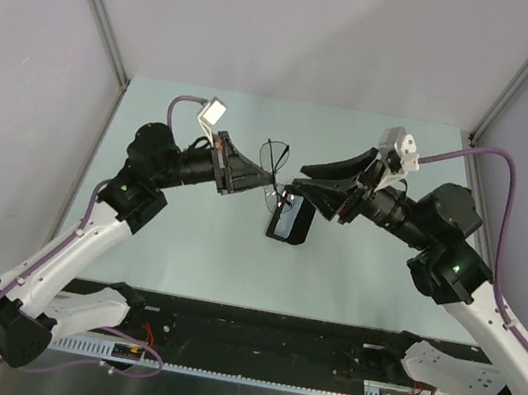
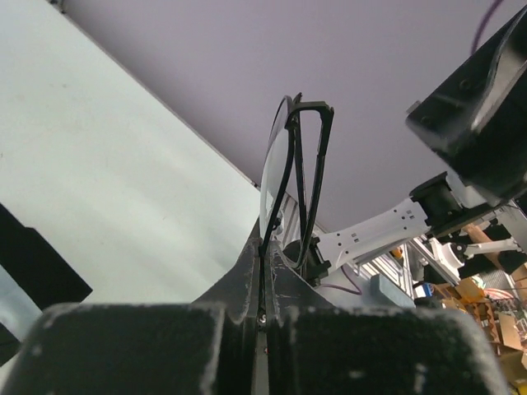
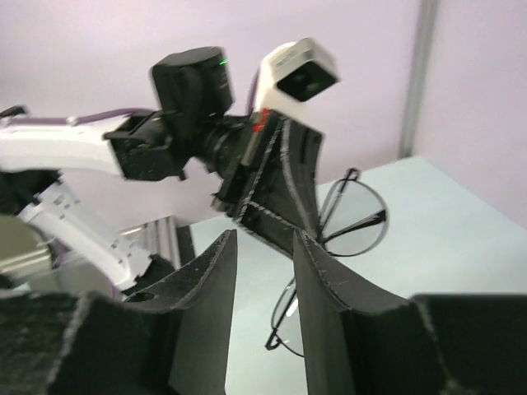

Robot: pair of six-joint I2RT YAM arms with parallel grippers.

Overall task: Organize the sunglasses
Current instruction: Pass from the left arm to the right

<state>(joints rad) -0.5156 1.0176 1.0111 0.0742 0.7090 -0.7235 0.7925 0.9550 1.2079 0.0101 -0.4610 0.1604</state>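
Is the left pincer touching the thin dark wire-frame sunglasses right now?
Touching. The left wrist view shows the left pincer closed on the sunglasses, their wire frame pinched between its fingers.

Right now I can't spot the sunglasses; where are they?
Top view: centre of the table, raised, the sunglasses are pinched in the left gripper, with the right gripper just to their right and the black case close by.

Black oblong case (image 1: 290,224) on the pale green table (image 1: 175,244), plain grey walls (image 1: 303,22), metal corner posts (image 1: 97,2)
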